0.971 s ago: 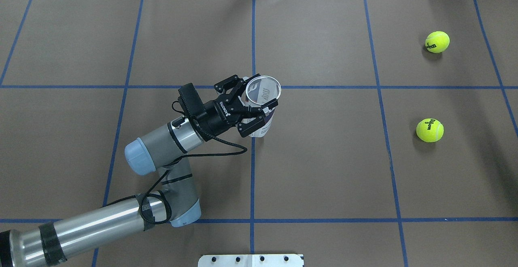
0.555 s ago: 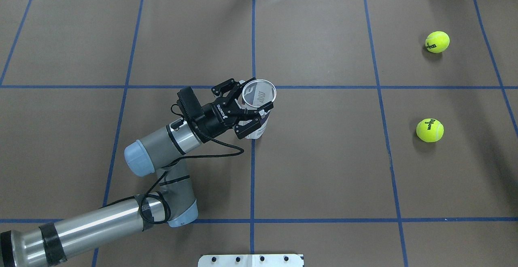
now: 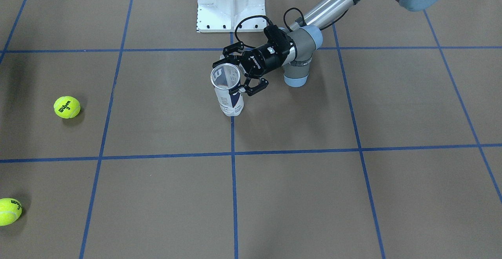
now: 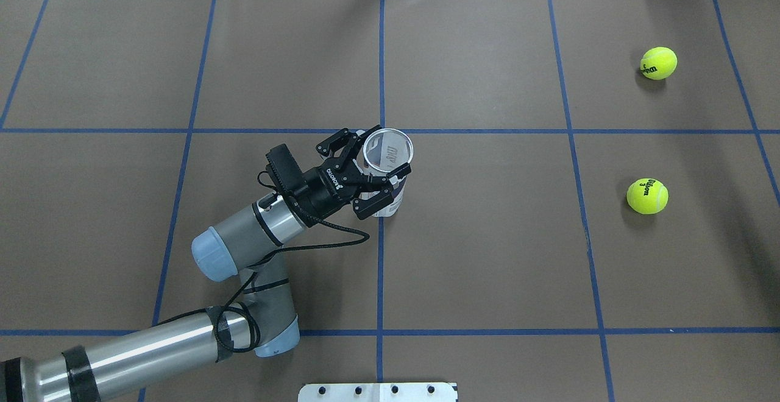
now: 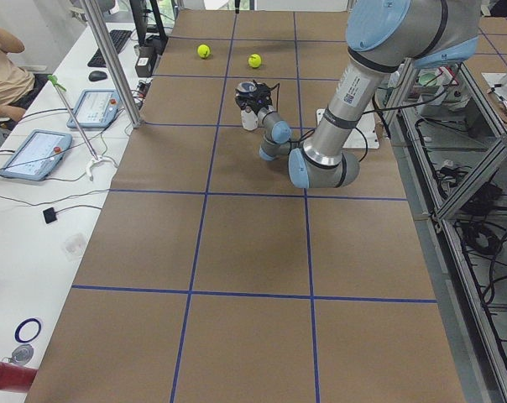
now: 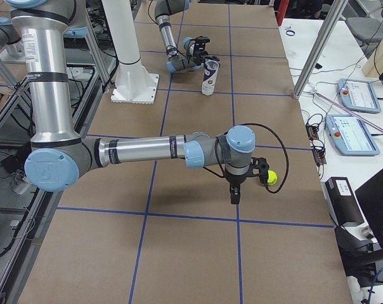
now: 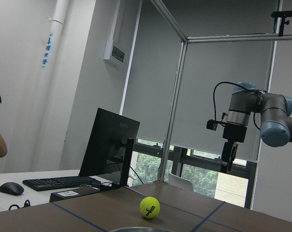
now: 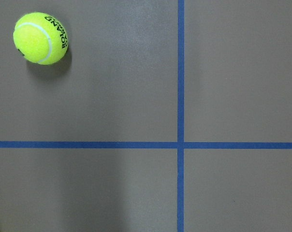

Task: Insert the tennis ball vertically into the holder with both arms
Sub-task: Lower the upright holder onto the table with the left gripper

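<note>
Holder mouth open above — left gripper flanks it with 2 fingers.

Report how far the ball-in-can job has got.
Done: the can stands roughly upright, mouth open, empty. In hand: the left hand grips it near the rim. Left: both balls lie on the table, the right hand hangs above it holding neither; picking and inserting remain.

The bench is showing plain brown under a grid of blue lines. The near ball and far ball are glowing yellow-green with black lettering. The clear can is wearing a white-and-navy label. The black left pincer is ending a grey-silver arm with pale blue caps.
</note>
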Motion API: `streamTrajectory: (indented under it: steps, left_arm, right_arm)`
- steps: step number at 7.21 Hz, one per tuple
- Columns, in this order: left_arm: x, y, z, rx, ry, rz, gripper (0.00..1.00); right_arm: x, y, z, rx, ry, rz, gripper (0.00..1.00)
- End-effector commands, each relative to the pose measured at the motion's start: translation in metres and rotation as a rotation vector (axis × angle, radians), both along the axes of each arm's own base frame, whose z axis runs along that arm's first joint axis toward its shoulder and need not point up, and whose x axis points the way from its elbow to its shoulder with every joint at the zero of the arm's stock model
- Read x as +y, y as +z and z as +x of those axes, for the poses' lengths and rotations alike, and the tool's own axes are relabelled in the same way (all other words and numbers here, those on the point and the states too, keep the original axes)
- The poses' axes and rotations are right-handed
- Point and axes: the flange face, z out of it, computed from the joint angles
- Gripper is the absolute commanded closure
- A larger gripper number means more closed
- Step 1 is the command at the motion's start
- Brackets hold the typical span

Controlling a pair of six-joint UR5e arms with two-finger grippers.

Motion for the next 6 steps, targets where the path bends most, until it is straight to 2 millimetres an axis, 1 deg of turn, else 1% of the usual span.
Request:
streamTrajectory:
  steps: [1, 4, 5, 6]
  left_arm:
    - [-0.002, 0.001, -0.003, 0.014, -0.02, -0.017, 0.03]
    - [-0.004, -0.008, -0.008, 0.017, -0.026, -0.013, 0.02]
    - [-0.011, -0.009, -0.011, 0.004, -0.032, -0.013, 0.01]
    - [-0.014, -0.024, -0.017, -0.007, -0.039, -0.016, 0.01]
  right_arm:
    - [0.0, 0.0, 0.0, 0.0, 0.0, 0.0, 0.0]
    - [0.0, 0.001, 0.0, 0.0, 0.0, -0.002, 0.0]
    - [0.0, 0.001, 0.0, 0.0, 0.0, -0.002, 0.0]
    - [0.0, 0.0, 0.0, 0.0, 0.0, 0.0, 0.0]
